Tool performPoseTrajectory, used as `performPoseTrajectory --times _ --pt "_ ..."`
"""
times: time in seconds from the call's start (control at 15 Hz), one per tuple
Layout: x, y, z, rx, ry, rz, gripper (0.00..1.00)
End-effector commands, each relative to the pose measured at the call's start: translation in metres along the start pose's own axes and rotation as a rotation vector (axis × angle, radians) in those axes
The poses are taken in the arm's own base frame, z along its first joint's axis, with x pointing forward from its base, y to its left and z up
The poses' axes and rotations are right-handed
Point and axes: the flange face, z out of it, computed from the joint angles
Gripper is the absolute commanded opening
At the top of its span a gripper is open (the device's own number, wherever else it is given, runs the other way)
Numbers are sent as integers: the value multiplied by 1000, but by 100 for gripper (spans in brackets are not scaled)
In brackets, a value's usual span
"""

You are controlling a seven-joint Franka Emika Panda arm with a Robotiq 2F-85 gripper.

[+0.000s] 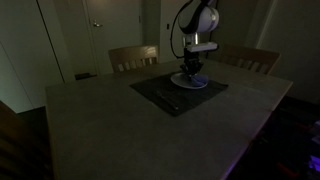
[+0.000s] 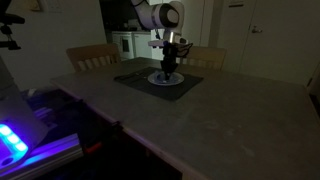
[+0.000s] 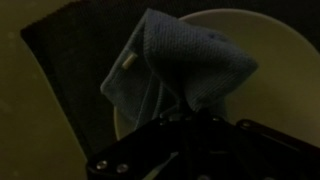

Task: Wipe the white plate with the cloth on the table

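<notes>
The white plate point(image 1: 204, 84) lies on a dark rectangular placemat point(image 1: 160, 95) at the far side of the table point(image 1: 120, 130); it also shows in an exterior view point(image 2: 178, 81) and in the wrist view point(image 3: 270, 60). My gripper point(image 1: 190, 72) points straight down over the plate, also seen in an exterior view point(image 2: 167, 70). In the wrist view the bluish-grey cloth point(image 3: 180, 65) hangs bunched from the gripper point(image 3: 185, 115), draped over the plate's left part and rim. The fingertips are dark and partly hidden by the cloth.
Two wooden chairs point(image 1: 133, 57) point(image 1: 250, 60) stand behind the table, also seen in an exterior view point(image 2: 92, 56). A lit blue device point(image 2: 15, 140) sits at the near left. The room is dim.
</notes>
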Motion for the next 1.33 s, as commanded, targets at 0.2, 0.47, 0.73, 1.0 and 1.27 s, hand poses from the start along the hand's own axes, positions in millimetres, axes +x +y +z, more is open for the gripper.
performPoseTrajectory --times 0.2,0.47,0.73,1.0,1.27 --pt "17 30 18 -35 40 259 2" --pt "20 22 18 91 10 354 2" --pt "21 7 15 207 -17 369 2" --pt "17 -21 10 238 -3 245 2" --pt "5 -34 15 202 -28 14 2"
